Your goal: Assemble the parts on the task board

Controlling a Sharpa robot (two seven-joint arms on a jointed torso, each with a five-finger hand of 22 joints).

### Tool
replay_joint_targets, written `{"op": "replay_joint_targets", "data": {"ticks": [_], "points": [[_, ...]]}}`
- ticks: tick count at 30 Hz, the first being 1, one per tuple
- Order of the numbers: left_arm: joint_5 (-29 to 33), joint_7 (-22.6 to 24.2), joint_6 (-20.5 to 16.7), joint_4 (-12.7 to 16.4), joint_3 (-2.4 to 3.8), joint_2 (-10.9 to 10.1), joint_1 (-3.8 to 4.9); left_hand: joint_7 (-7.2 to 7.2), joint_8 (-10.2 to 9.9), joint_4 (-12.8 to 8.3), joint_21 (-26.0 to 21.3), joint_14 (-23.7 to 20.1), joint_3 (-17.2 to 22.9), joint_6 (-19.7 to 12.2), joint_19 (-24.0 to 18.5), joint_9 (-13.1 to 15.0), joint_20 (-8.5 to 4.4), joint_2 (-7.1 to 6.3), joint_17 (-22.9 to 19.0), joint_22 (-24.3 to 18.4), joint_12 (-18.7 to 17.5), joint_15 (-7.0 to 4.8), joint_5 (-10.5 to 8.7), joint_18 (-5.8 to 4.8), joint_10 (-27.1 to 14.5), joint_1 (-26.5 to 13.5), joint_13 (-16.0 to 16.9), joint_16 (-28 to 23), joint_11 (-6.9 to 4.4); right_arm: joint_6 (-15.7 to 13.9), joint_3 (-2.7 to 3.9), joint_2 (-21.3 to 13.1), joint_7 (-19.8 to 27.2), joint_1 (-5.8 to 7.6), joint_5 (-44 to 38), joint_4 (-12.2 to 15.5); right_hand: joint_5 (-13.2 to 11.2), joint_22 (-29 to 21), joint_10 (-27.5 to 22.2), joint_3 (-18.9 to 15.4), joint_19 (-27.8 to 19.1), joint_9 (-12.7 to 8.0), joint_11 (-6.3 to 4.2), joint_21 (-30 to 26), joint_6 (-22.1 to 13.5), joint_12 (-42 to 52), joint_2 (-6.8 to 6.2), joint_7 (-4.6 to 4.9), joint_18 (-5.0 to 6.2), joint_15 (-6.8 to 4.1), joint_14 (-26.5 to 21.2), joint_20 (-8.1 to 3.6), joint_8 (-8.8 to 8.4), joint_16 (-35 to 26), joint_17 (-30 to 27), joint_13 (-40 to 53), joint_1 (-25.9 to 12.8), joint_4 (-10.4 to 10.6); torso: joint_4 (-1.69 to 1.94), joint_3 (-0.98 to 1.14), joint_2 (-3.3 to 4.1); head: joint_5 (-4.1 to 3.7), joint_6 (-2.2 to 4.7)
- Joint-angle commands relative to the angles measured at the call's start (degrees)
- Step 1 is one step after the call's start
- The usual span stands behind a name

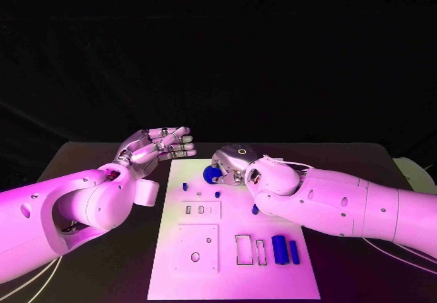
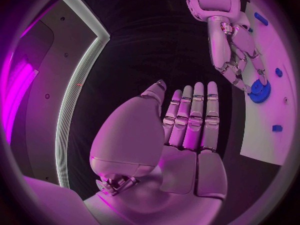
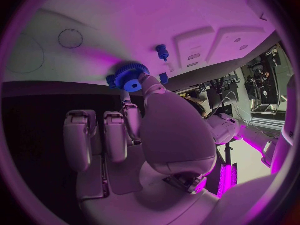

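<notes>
The white task board (image 1: 233,271) lies in the middle of the black table. My right hand (image 1: 235,165) reaches over its far end and pinches a blue gear (image 1: 212,175) between thumb and fingertips; the right wrist view shows the gear (image 3: 128,76) close over the board (image 3: 125,25), and I cannot tell whether they touch. My left hand (image 1: 160,148) hovers beside the board's far left corner, fingers straight and apart, holding nothing. The left wrist view shows its bare palm (image 2: 187,130) facing my right hand (image 2: 234,50) and the gear (image 2: 258,92).
Small blue pegs (image 1: 185,187) (image 1: 218,194) stand near the gear, and a third (image 1: 255,209) sits by my right wrist. Two blue cylinders (image 1: 280,250) (image 1: 294,251) lie at the near right. Recessed plates (image 1: 200,210) (image 1: 197,248) and slots (image 1: 251,250) mark the board.
</notes>
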Motion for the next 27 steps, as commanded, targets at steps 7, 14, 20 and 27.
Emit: {"op": "replay_joint_targets", "data": {"ticks": [7,14,20,27], "points": [[0.0,0.2,1.1,0.1,0.03,0.1,0.07,0.34,-0.3,-0.2,-0.2,0.0,0.2,0.2,0.0,0.0,0.16,0.43,0.1,-0.1,-0.3,0.27,0.04,0.78,0.1,0.2,0.0,-0.4,0.35,1.2,0.03,0.8,0.6,-0.14,-1.0,-0.9,-1.1,9.3,-0.8,0.7,1.5,0.0,0.9,-0.7,0.3,-0.8,-1.23,-0.67,-0.51,0.38,5.2,0.17,-1.92,-0.1,11.1,-0.8,-1.4,0.9,-0.02,-0.02,-0.03,0.02,-0.1],[0.0,0.2,1.1,0.1,0.04,0.0,0.07,0.34,-0.3,-0.2,-0.2,0.0,0.2,0.2,0.0,0.0,0.16,0.43,0.1,-0.1,-0.3,0.27,0.03,0.78,0.1,0.2,0.0,-0.4,0.35,2.3,0.03,0.8,0.8,-0.23,-0.3,-1.0,-1.5,9.2,-1.2,-1.0,1.4,-0.9,2.09,-0.9,-2.4,-1.0,-2.78,0.5,-0.45,1.47,5.2,1.22,-5.11,-0.1,11.1,-1.0,-5.3,3.1,0.01,-0.02,-0.01,0.02,-0.13],[0.0,0.2,0.9,0.1,0.04,-0.1,0.07,0.36,-0.4,-0.2,-0.2,0.0,0.2,0.2,0.0,0.0,0.16,0.43,0.1,-0.1,-0.4,0.27,0.02,0.78,0.1,0.2,0.0,-0.4,0.36,5.3,0.03,0.6,1.4,-0.25,1.9,-0.9,-1.7,8.7,-1.8,-2.8,0.9,-0.9,2.3,-1.4,-2.2,-1.4,-3.1,0.63,-0.27,1.7,5.1,1.59,-6.27,-0.2,10.9,-1.3,-8.5,5.4,-0.06,-0.02,-0.04,0.12,-0.18],[0.0,0.3,0.8,0.1,0.04,-0.1,0.07,0.4,-0.5,-0.2,-0.2,0.0,0.2,0.1,0.0,0.0,0.17,0.39,0.1,-0.1,-0.5,0.29,0.0,0.78,0.0,0.2,0.0,-0.5,0.42,6.8,0.02,0.4,1.7,-0.25,3.7,-1.3,1.0,8.7,-1.7,-3.7,0.8,-0.8,2.29,-1.5,-1.4,-1.1,-1.97,0.59,-0.24,1.71,5.1,1.65,-6.68,-0.1,11.0,-0.9,-10.2,5.8,-0.04,0.02,-0.05,0.11,-0.21]]}}
